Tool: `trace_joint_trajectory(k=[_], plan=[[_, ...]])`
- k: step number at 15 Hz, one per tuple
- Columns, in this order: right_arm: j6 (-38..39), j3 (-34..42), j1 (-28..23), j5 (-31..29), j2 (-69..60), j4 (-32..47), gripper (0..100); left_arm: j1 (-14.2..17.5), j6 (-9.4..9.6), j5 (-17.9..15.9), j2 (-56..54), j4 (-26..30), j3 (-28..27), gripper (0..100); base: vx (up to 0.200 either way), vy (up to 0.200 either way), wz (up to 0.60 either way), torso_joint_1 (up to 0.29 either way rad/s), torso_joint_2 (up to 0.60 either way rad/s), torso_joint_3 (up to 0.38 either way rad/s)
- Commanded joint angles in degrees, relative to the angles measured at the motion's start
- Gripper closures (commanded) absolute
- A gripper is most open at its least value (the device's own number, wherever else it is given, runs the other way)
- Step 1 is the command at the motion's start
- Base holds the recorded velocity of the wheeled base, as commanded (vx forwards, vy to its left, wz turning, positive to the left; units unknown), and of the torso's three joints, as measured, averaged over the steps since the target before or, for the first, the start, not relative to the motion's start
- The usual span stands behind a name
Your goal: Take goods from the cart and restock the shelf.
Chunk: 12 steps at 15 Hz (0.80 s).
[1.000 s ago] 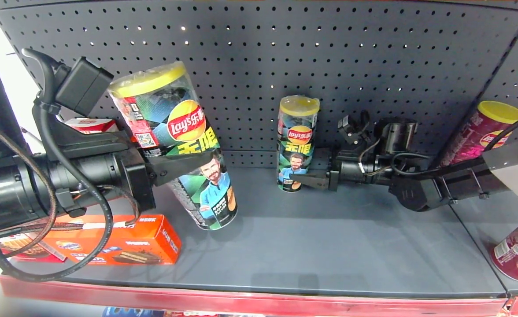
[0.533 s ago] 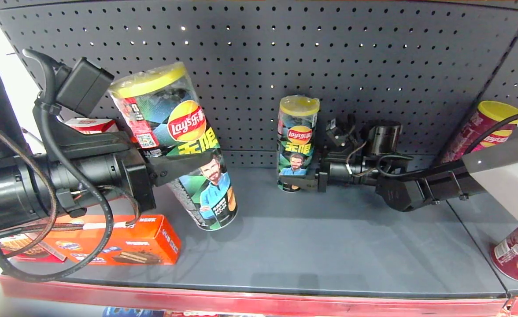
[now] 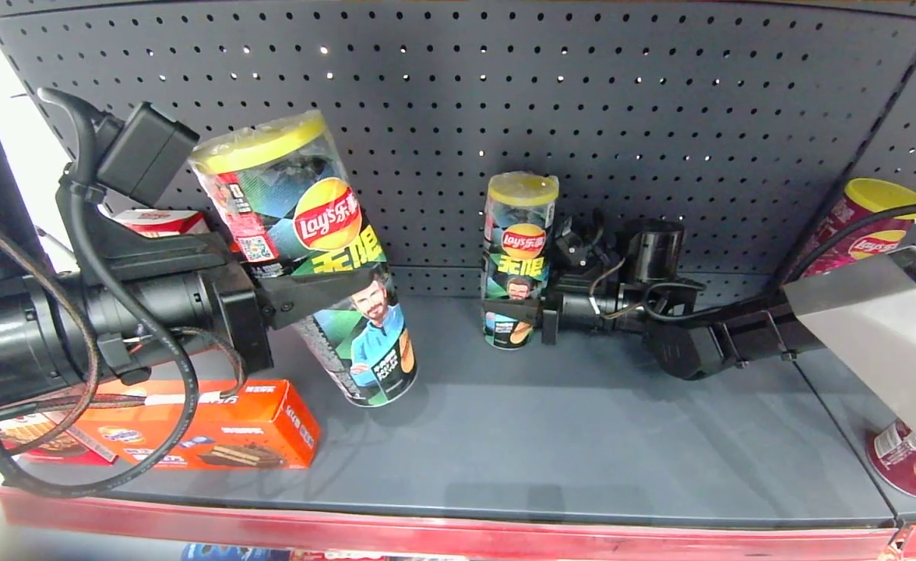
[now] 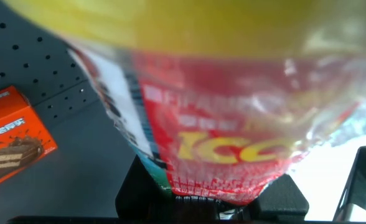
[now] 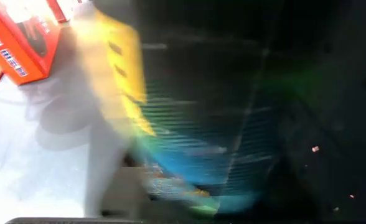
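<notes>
- The left gripper (image 3: 349,288) is seen at centre left of the head view, its fingers clamped on the lower half of the left chip can (image 3: 310,226).
- That can is held tilted, its yellow lid towards the upper left and its base low over the grey shelf (image 3: 583,436); whether the base touches cannot be told.
- In the left wrist view the same can (image 4: 233,124) is shown close up between the dark fingers.
- The right gripper (image 3: 514,312) is placed at the middle of the head view, closed around the lower part of the middle chip can (image 3: 519,234).
- This can is nearly upright, at the back of the shelf just before the pegboard (image 3: 660,117).
- In the right wrist view it is blurred (image 5: 189,124).
- An orange box (image 3: 216,428) is laid flat at lower left, near the shelf's front edge.
- Two maroon cans are found at the right edge, one at upper right (image 3: 855,226), one at lower right (image 3: 906,467).
</notes>
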Motion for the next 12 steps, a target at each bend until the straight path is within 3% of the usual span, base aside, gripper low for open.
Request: trace_joint_trajectory(k=[1, 6, 8, 12], plan=[[0.0, 0.3, 0.0, -0.1, 0.0, 0.2, 100, 0.2, 0.01, -0.4, 0.1, 0.0, 0.0, 100, 0.000, 0.000, 0.00, 0.000, 0.00, 0.000], [0.0, 3.6, 0.0, -1.4, -5.1, 0.0, 100, 0.3, -0.08, -1.0, -0.4, -1.6, 3.0, 100, 0.000, 0.000, 0.00, 0.000, 0.00, 0.000], [0.1, 8.4, 1.6, -4.4, -11.0, 0.0, 100, 0.4, -0.17, -0.9, -0.7, -1.6, 3.0, 100, 0.000, 0.000, 0.00, 0.000, 0.00, 0.000], [-0.1, 23.0, 3.2, -4.7, -22.1, -2.4, 100, 1.8, -0.87, -0.9, -1.5, -1.6, 2.4, 100, 0.000, 0.000, 0.00, 0.000, 0.00, 0.000]])
